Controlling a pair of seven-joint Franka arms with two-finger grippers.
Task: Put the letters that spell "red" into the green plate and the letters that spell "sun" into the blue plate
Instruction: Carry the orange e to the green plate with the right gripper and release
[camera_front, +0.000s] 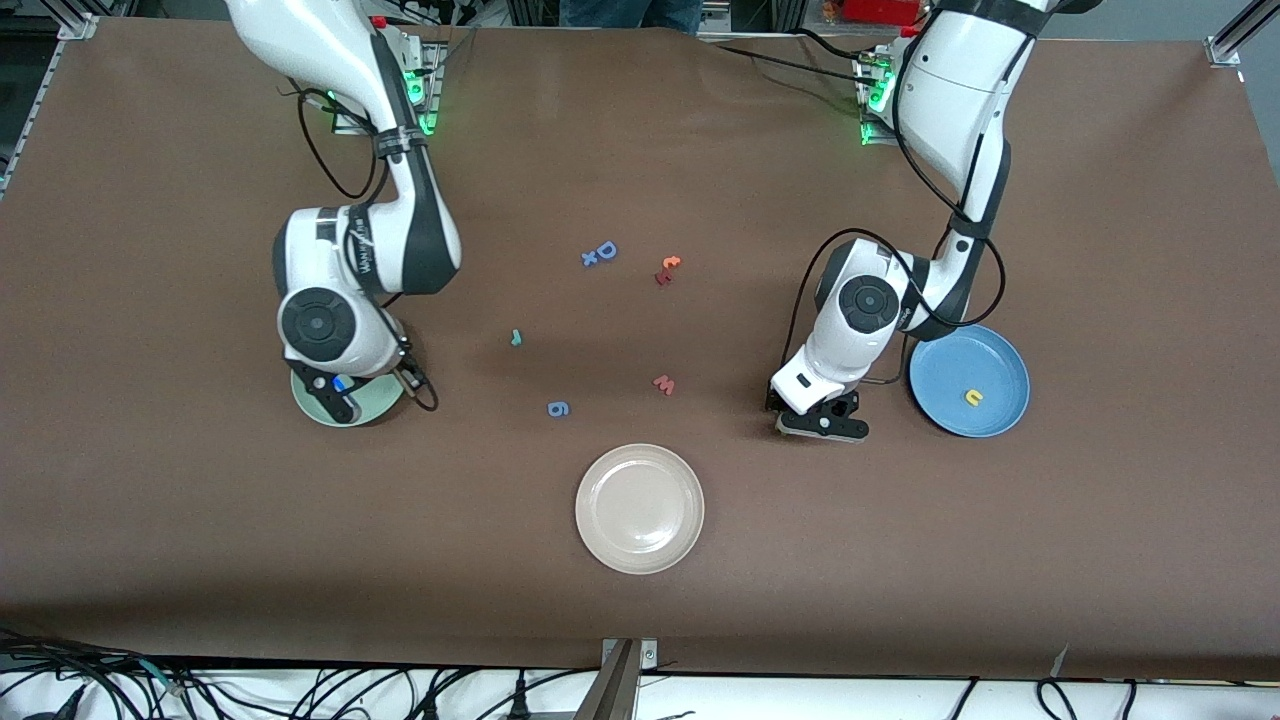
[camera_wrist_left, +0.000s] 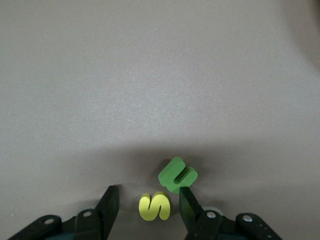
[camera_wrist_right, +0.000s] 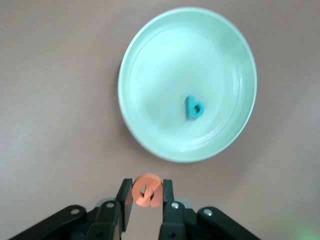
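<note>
Nearest the front camera sits the beige-white plate (camera_front: 640, 508), bare. From it, a blue "g" (camera_front: 558, 408) lies at eleven o'clock and a red "w" (camera_front: 664, 384) at twelve. Farther from the camera than the "g" is the teal "r" (camera_front: 516, 338), alone on the brown table (camera_front: 200, 560). Farther again, at twelve o'clock from the "w", an orange "t" (camera_front: 668, 265) touches a small dark red letter (camera_front: 661, 279), and a blue "D" (camera_front: 606, 250) lies at ten o'clock from those two. The green plate (camera_front: 380, 405) is at ten o'clock from the beige-white plate, toward the right arm's end, mostly covered by that arm's wrist. The blue plate (camera_front: 968, 380) is at two o'clock, toward the left arm's end, and a yellow "u"/"n" letter (camera_front: 974, 397) lies in it. The left arm's hand is down low just beside the blue plate, on the side toward the table's middle.

From the left wrist, the left gripper (camera_wrist_left: 149, 200) has its fingers released, standing one on each side of the yellow "s" (camera_wrist_left: 155, 207) with a gap showing, so nothing is grasped. The olive-green "u"/"n" letter (camera_wrist_left: 177, 174) lies on the table right beside the "s", up against one fingertip.

From the right wrist, the right gripper (camera_wrist_right: 147, 192) is clenched on the orange "e" (camera_wrist_right: 146, 189), held up in the air close by the green plate's rim. The teal "d" (camera_wrist_right: 194, 107) already lies inside that plate.
</note>
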